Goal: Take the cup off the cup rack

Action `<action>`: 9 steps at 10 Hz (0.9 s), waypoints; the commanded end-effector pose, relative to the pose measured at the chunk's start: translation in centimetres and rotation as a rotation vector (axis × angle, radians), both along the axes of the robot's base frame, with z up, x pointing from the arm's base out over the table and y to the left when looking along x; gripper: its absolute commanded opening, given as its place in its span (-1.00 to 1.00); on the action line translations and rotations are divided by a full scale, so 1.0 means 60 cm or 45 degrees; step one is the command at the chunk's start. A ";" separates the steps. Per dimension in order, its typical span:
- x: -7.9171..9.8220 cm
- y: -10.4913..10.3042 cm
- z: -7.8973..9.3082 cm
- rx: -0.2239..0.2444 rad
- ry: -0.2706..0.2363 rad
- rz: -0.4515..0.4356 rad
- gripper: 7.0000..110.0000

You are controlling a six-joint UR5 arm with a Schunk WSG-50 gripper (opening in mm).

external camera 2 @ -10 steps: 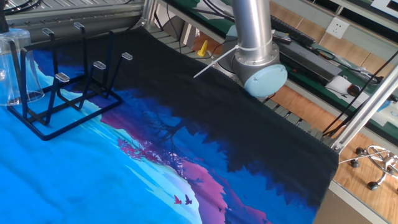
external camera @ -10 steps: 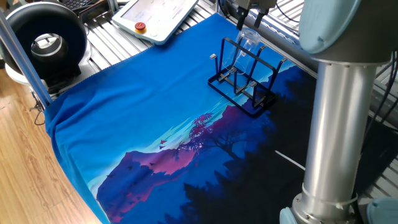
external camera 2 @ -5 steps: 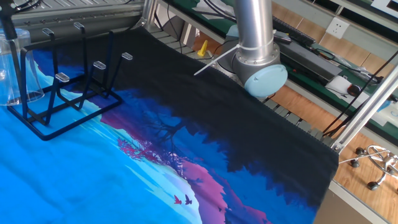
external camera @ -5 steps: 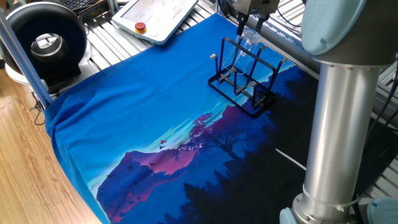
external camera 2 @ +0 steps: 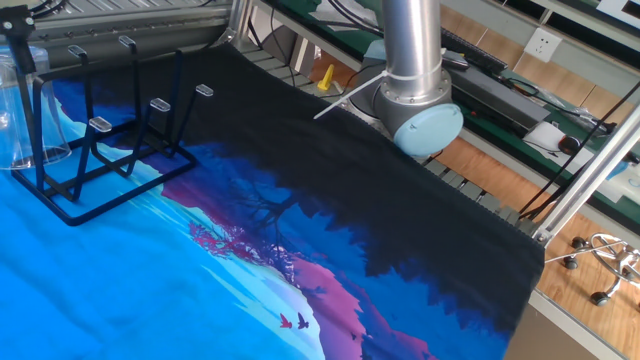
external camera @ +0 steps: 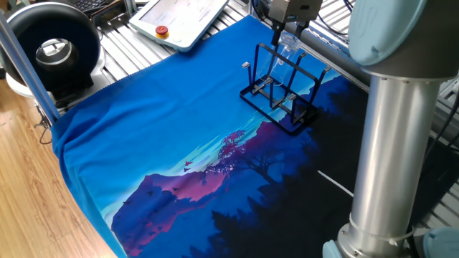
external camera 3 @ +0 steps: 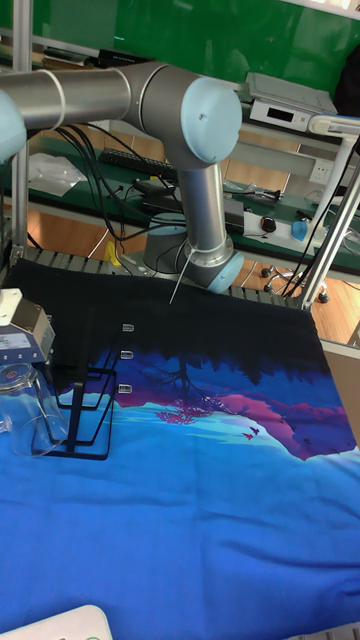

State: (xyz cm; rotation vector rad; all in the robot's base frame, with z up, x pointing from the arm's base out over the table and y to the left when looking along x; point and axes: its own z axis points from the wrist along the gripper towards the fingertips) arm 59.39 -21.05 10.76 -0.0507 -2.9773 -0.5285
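Cup [external camera 3: 28, 412] between lowered tool [external camera: 288, 30] fingers

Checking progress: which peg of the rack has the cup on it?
The peg at the rack's outer end, under the end effector; the clear cup hangs upside down there. Others are bare.

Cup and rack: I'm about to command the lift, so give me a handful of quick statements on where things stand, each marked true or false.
1. The cup is upside down on the cup rack. True.
2. The pincer is down at the cup. True.
3. The cup lies on its side on the blue cloth. False: it stands inverted at the rack.
4. Every peg on the rack carries a cup. False: only one cup shows; the other pegs are bare.
5. A pendant with a red button lies beyond the cloth's edge. True.
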 end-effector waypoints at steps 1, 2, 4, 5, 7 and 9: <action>-0.008 0.002 0.001 0.007 0.027 -0.007 0.57; -0.008 -0.002 0.001 -0.001 0.029 -0.008 0.57; -0.006 -0.006 0.002 -0.005 0.027 -0.013 0.57; -0.008 -0.009 -0.001 -0.016 0.036 -0.022 0.15; -0.011 -0.009 -0.001 -0.018 0.048 -0.028 0.15; -0.014 -0.007 -0.001 -0.018 0.063 -0.041 0.15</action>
